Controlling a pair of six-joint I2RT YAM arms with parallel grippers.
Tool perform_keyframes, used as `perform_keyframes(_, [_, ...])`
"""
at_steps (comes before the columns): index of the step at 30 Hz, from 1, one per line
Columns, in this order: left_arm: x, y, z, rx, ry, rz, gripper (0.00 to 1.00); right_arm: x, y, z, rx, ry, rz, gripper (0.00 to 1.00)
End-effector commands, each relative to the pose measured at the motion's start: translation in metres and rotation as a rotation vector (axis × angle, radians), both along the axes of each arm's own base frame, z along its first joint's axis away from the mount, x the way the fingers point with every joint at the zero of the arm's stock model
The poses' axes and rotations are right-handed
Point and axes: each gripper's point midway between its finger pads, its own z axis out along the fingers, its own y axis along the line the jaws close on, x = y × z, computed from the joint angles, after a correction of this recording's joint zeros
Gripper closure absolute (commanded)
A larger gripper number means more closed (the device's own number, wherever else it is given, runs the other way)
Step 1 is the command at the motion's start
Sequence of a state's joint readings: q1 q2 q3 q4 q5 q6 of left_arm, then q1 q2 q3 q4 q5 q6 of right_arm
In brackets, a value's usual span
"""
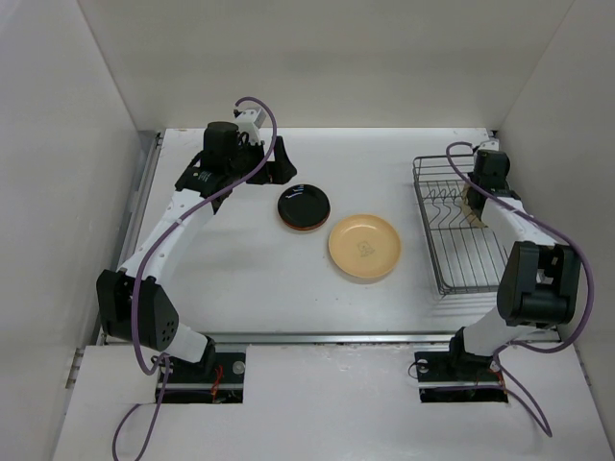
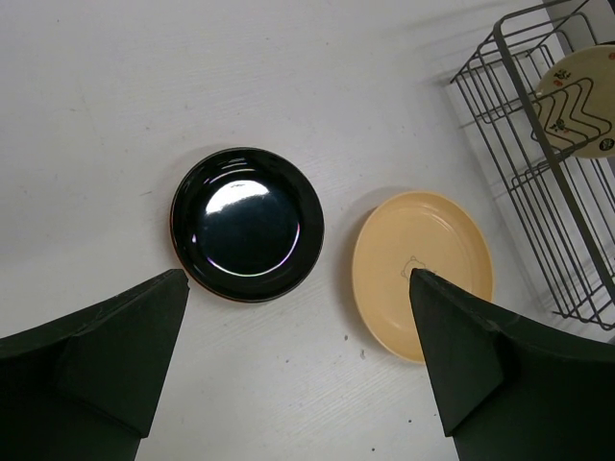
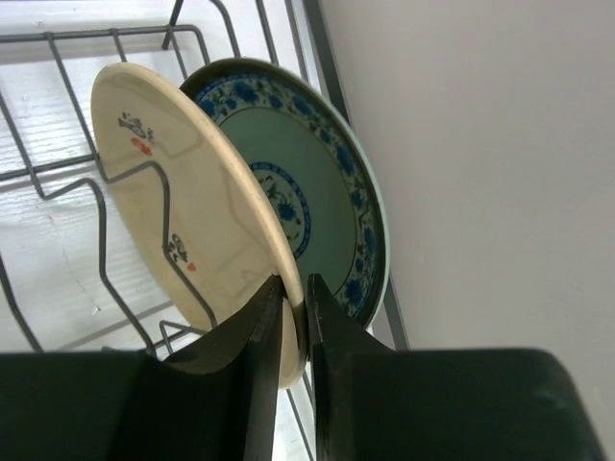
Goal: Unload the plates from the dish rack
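Note:
The silver wire dish rack (image 1: 461, 259) stands at the right. In it stand two plates on edge: a cream speckled plate (image 3: 183, 221) and behind it a blue-patterned plate (image 3: 327, 192). My right gripper (image 3: 293, 298) is shut on the cream plate's lower rim, one finger on each face. A tan-yellow plate (image 1: 364, 247) lies flat mid-table. A glossy dark plate (image 1: 305, 205) lies on the table, its reddish-brown outer side just showing. My left gripper (image 2: 298, 365) is open and empty, raised above the table near these two, at the back left (image 1: 279, 163).
The rack (image 2: 538, 192) stands close to the right wall, with the cream plate (image 2: 577, 101) at its far end. White walls enclose the table on three sides. Bare table lies in front of the tan-yellow plate (image 2: 423, 269) and dark plate (image 2: 248, 223).

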State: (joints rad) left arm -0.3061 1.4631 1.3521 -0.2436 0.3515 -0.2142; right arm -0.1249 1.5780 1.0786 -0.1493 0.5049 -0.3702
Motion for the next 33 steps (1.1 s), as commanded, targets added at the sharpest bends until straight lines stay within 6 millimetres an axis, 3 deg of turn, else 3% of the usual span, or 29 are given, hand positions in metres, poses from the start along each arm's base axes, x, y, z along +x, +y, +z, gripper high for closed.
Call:
perform_keyframes(1, [-0.004, -0.001, 0.024, -0.031, -0.064, -0.009, 0.0, 0.008, -0.001, 0.019, 0.006, -0.061, -0.002, 0.86])
perform_keyframes(5, [-0.002, -0.001, 0.02, -0.028, -0.056, -0.009, 0.0, 0.009, -0.001, 0.03, 0.008, -0.093, -0.006, 0.94])
perform_keyframes(19, [0.0, 0.0, 0.016, -0.015, -0.053, -0.005, 0.0, -0.005, -0.002, 0.08, 0.031, -0.25, -0.027, 0.96])
perform_keyframes(25, [0.0, 0.0, 0.016, -0.016, -0.053, -0.006, 0.0, -0.024, 0.001, 0.126, 0.019, -0.398, -0.026, 0.96])
perform_keyframes(27, [-0.001, -0.002, 0.014, -0.016, -0.056, -0.024, 0.0, -0.033, 0.002, 0.151, 0.007, -0.481, -0.022, 0.96])
perform_keyframes(30, [-0.005, -0.013, 0.021, -0.051, -0.085, -0.095, 0.0, -0.04, 0.019, 0.18, 0.053, -0.591, 0.059, 0.96])
perform_keyframes(32, [-0.017, -0.028, 0.019, -0.1, -0.081, -0.197, 0.0, -0.032, 0.051, 0.179, 0.166, -0.598, 0.22, 0.96])
perform_keyframes(33, [-0.024, -0.039, 0.026, -0.142, -0.103, -0.279, 0.0, -0.028, 0.083, 0.184, 0.27, -0.588, 0.369, 0.96])
